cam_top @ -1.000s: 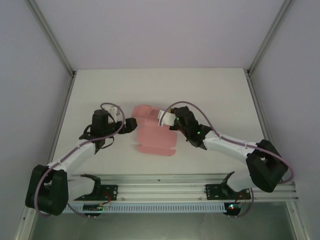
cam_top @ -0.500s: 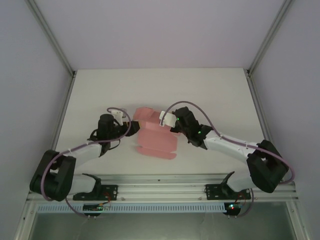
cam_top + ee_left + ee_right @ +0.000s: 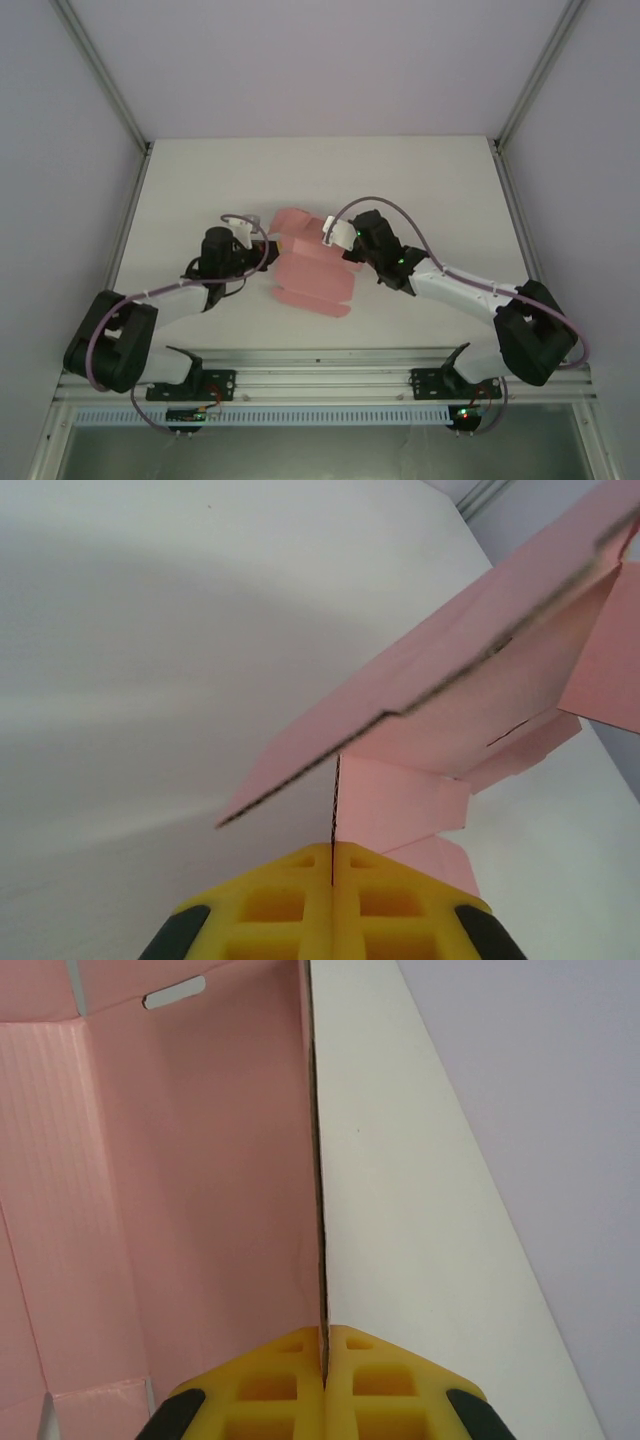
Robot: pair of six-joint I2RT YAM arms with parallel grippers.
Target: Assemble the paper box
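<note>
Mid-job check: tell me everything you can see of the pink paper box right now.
The paper box is thin light pink card, a die-cut sheet only partly folded, not yet a closed box. It has creased panels, small flaps along its edges and a narrow slot cut in one panel. It is held up off the table between the arms, its near part looking flat. The left gripper is shut on an edge of a raised panel; the right gripper is shut on an upright wall, edge-on.

Looks like you're running a robot lab test cell: plain white worktop [image 3: 200, 170], blank pale walls [image 3: 320, 60] boxing it in, aluminium frame posts [image 3: 102, 75] rising from its far corners, slotted metal rail [image 3: 330, 365] along its near edge.
</note>
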